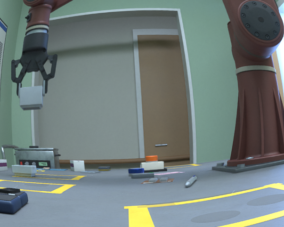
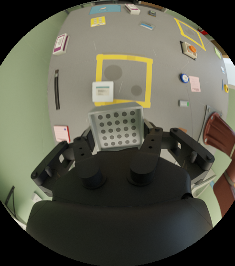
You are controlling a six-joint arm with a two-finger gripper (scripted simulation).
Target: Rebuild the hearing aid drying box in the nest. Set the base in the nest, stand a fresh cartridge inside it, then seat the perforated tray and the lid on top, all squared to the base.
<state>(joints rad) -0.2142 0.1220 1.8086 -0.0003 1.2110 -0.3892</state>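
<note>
My gripper [image 1: 31, 91] [image 2: 117, 129] hangs high above the table with its fingers clamped on the sides of the perforated tray [image 1: 31, 98] [image 2: 116, 130], a pale grey square part with rows of round holes. Far below it a white box with a label on top [image 2: 103, 93] [image 1: 24, 170] sits at the near left corner of a yellow-taped square [image 2: 123, 80]. Two round grey marks lie inside that square. The lid and any cartridge cannot be made out for certain.
The arm's red-brown base [image 1: 259, 117] stands at the right of the table. An orange-topped box [image 1: 152, 163], a blue disc [image 1: 136, 170], a pen-like tool [image 1: 190, 181], a metal appliance [image 1: 37, 156] and small cartons lie scattered; a dark blue case [image 1: 6, 199] sits nearest left.
</note>
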